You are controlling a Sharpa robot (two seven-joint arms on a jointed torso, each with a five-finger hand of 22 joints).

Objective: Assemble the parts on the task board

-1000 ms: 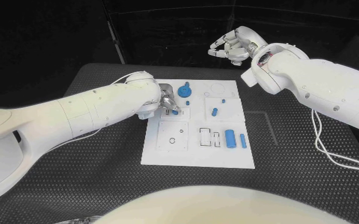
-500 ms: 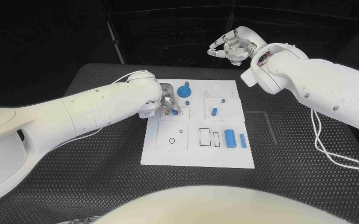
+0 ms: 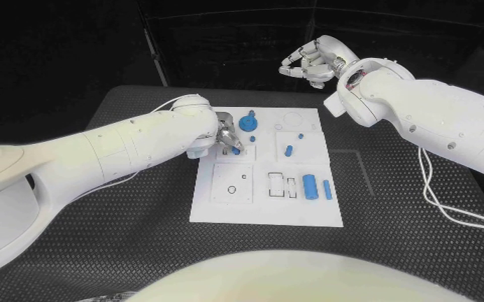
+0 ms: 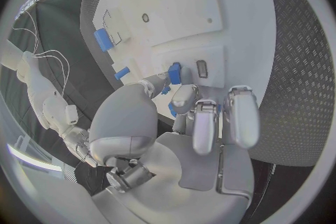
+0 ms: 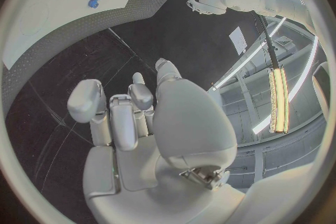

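On the black table (image 3: 121,246) we see the task board (image 3: 262,207) mostly unassembled, several blue parts (image 3: 310,185) lying loose. Our left hand (image 3: 226,136) pinches a small blue part (image 4: 174,73) over the board's left recess; our right hand (image 3: 310,63) hovers beyond the board, fingers curled, empty.

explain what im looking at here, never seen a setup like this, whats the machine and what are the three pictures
It is a robot with two white arms ending in silver many-fingered hands, working at a black table. One picture looks down from its head; the two round ones come from cameras at its wrists, behind each hand. On the table lies a white task board with small blue parts, such as a blue round disc and a blue block. The left hand is down on the board, pinching a small blue part at its fingertips. The right hand is raised beyond the board, fingers curled, holding nothing.
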